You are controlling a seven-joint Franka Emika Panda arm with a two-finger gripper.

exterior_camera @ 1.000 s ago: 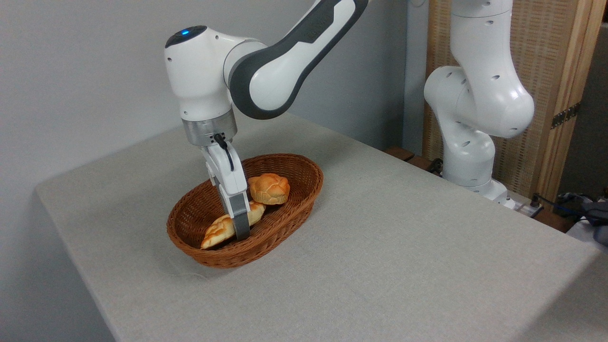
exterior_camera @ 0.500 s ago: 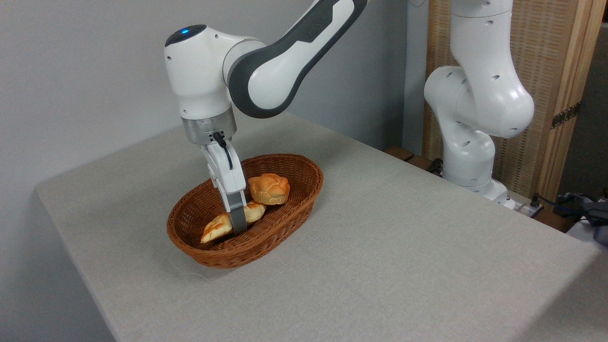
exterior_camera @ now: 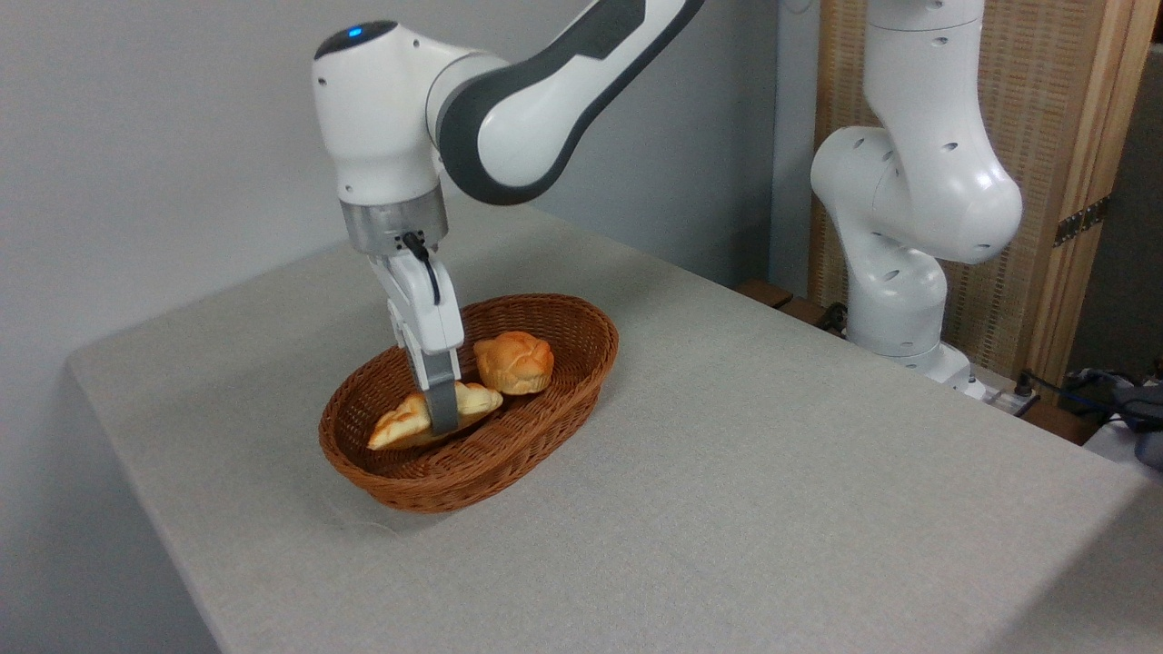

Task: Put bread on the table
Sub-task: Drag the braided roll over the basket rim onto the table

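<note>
The large light-grey table [exterior_camera: 727, 472] wears a matt, cloth-like cover with a fine woven grain. On it sits a brown oval wicker basket [exterior_camera: 545, 434], its woven strands rough and ribbed with a faint sheen. The long golden braided bread [exterior_camera: 395, 427] looks dry and crusty, as does the small round orange-brown bun [exterior_camera: 514, 361]. The arm's white shells [exterior_camera: 909, 191] are smooth glossy plastic, with a brushed metal ring [exterior_camera: 392, 222] at the wrist. Behind stands a pale wood-framed cane screen [exterior_camera: 1045, 136].

claw [exterior_camera: 442, 416] clamped on bread [exterior_camera: 434, 417] | over basket [exterior_camera: 545, 436] | bun [exterior_camera: 514, 362] beside
</note>
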